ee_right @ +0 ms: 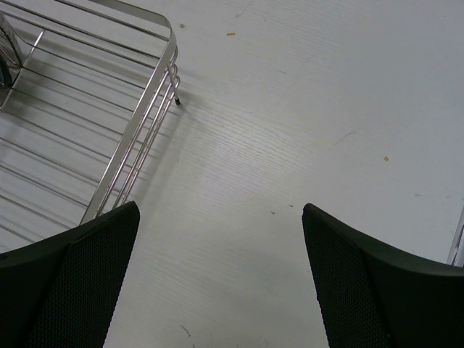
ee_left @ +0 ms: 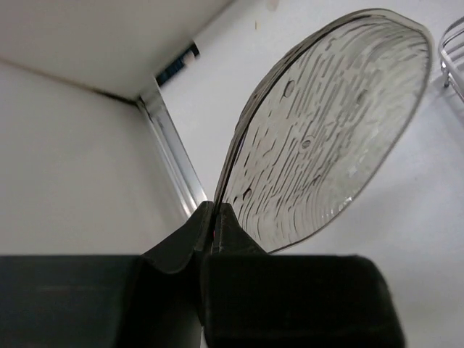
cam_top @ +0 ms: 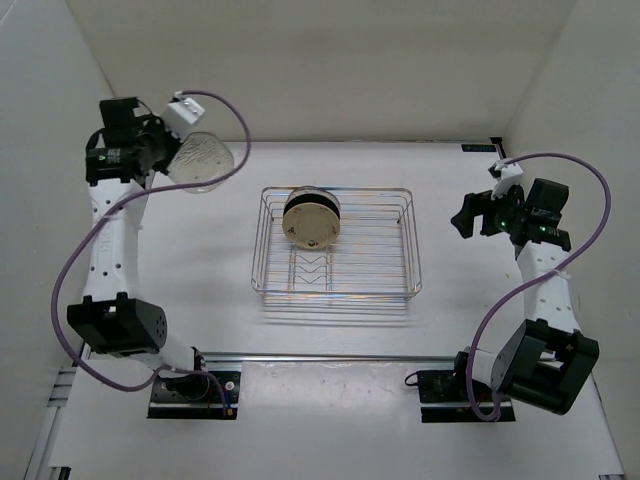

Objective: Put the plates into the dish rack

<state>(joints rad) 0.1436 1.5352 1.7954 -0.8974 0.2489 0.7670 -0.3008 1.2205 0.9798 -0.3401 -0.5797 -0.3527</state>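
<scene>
Start at the left: the left pincer [ee_left: 214, 221] is pressed together on the left rim of the clear glass plate [ee_left: 326, 130], pinching it edge-on so that the plate stands nearly upright, raised above the desk [ee_right: 290, 109] and well left of the dish rack [cam_top: 372, 262]. Judge this edge grip as deliberate: an upright plate can drop straight into a divider slot. At centre, the loaded plates [cam_top: 312, 218] stand on edge together at the far end of the rack's divider row, cream face toward the arms; the V-shaped dividers on the near side are unoccupied, so expect the glass plate to go there. At the right, the right pincer [ee_right: 220, 217] is spread wide, holds nothing, touches nothing, and hangs over bare desk just beside the rack's corner.
</scene>
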